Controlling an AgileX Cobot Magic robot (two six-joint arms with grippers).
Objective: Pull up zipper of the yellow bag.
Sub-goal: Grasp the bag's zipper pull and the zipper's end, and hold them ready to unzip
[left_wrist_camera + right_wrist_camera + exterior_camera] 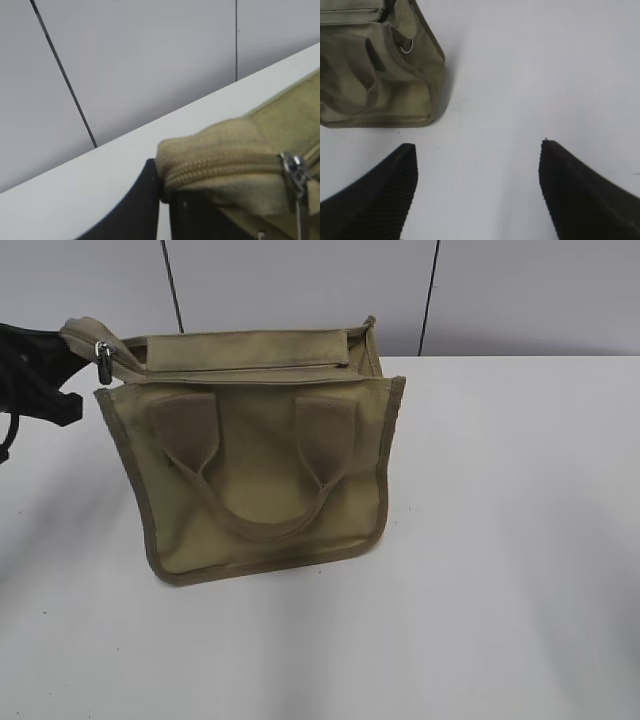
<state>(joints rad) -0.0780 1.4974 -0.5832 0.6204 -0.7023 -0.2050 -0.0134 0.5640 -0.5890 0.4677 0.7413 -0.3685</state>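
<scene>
One bag stands upright on the white desk, left of centre in the exterior view, its handle side toward the camera. The zipper runs along the top panel, and its metal slider sits at the far left end, at about 10 o'clock on the bag.

Left arm: the left fingers are clamped on the fabric end tab of the zipper, which bulges above them in the left wrist view. The slider lies just to the 3 o'clock side of that grip, with its pull tab hanging down.

Right arm: the right fingers are spread wide and hold nothing. They hover over bare desk, with the bag well apart at 10 o'clock in the right wrist view.

Judgement on the step in hand: the left grip appears to serve as the anchor, keeping the zip line taut. To do this well, the tab should be held firm and level while the free fingers come across to take the pull tab and draw it straight along the zip line; a slanted pull could jam the teeth or tip the bag.

Limits of view: the right arm is absent from the exterior view. The left arm is cut off at the frame edge. Whether the zip line behind the slider is fully meshed cannot be made out, and the bag's interior is hidden.
</scene>
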